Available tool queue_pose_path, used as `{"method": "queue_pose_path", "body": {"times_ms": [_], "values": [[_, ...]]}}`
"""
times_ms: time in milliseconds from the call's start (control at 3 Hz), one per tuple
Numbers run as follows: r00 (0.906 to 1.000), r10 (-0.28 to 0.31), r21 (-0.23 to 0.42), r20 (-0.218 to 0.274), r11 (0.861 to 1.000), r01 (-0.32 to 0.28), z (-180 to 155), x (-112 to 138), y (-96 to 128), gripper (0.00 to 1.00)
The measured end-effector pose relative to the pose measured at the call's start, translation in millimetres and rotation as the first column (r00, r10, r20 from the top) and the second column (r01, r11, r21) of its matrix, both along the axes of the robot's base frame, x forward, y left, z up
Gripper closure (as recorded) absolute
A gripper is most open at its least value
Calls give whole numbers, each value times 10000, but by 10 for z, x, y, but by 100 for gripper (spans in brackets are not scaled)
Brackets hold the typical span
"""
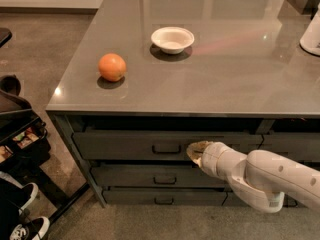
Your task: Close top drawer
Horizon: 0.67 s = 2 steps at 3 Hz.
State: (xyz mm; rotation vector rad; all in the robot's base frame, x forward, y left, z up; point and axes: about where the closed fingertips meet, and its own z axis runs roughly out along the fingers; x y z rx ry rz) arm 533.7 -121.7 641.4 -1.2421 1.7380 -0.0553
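The top drawer [125,145] is a wide dark-grey front with a small metal loop handle [166,148], uppermost of three stacked fronts under the grey counter. Its front sits almost level with the two lower fronts. My gripper [194,151] is at the end of the white arm coming in from the lower right. Its tip rests against the drawer front just right of the handle.
An orange [112,67] and a white bowl [172,39] sit on the counter top [225,79]. A white appliance [312,34] stands at the right edge. Two lower drawer fronts [150,176] lie below. A dark cart [20,134] and shoes [22,224] are at the left on the floor.
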Motion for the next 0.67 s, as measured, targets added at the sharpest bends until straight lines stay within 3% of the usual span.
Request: {"method": "queue_pose_path", "body": {"times_ms": [333,667], "values": [[9993,-370,88,-46,9993,370,-46,8,-61,100],[9912,-888,671,-980,9932,956,-93,-307,-195,100]]}}
